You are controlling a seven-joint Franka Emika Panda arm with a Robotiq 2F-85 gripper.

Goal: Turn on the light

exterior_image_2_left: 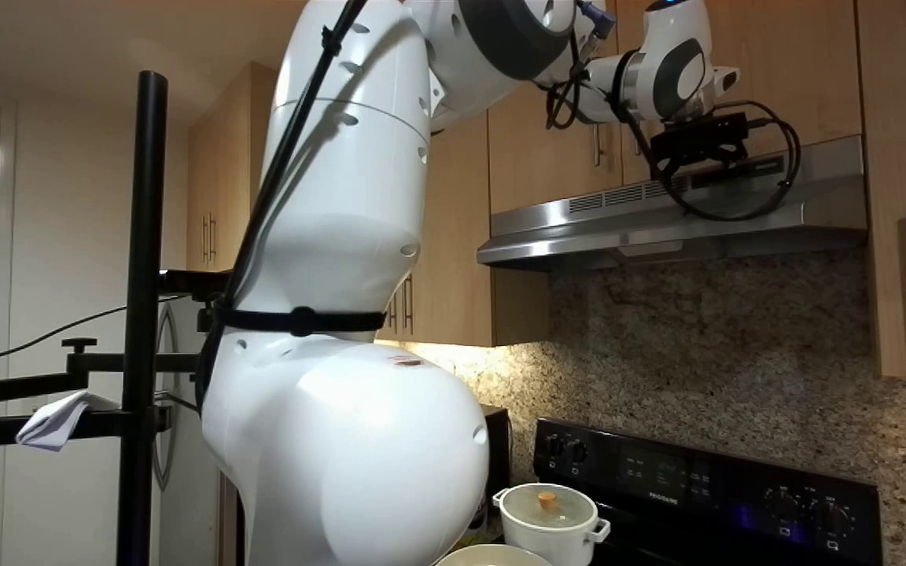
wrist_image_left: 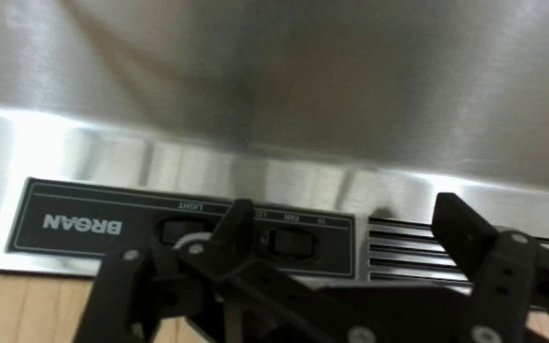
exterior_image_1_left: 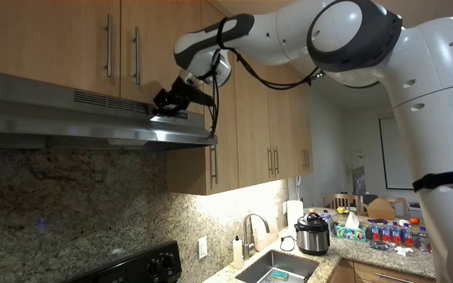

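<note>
In the wrist view, which is upside down, a black BROAN control panel [wrist_image_left: 84, 221] is set in the steel range hood's front. Its light switch [wrist_image_left: 181, 228], below the LIGHT label, is partly covered by the gripper's left-hand finger. The fan switch [wrist_image_left: 292, 242] shows between the fingers. My gripper [wrist_image_left: 344, 202] is open with nothing held, its right-hand finger [wrist_image_left: 462, 233] over the vent slots. Whether it touches the panel I cannot tell. Both exterior views put the gripper [exterior_image_1_left: 167, 108] close to the hood front. Under the hood, the light's pale cover [exterior_image_2_left: 652, 249] looks unlit.
Wooden cabinets with bar handles [exterior_image_1_left: 137, 55] sit right above the hood [exterior_image_1_left: 92, 124]. A cable loop [exterior_image_2_left: 787, 173] hangs from the wrist in front of the hood. Below are the black stove panel [exterior_image_2_left: 673, 479] and a white lidded pot [exterior_image_2_left: 551, 534].
</note>
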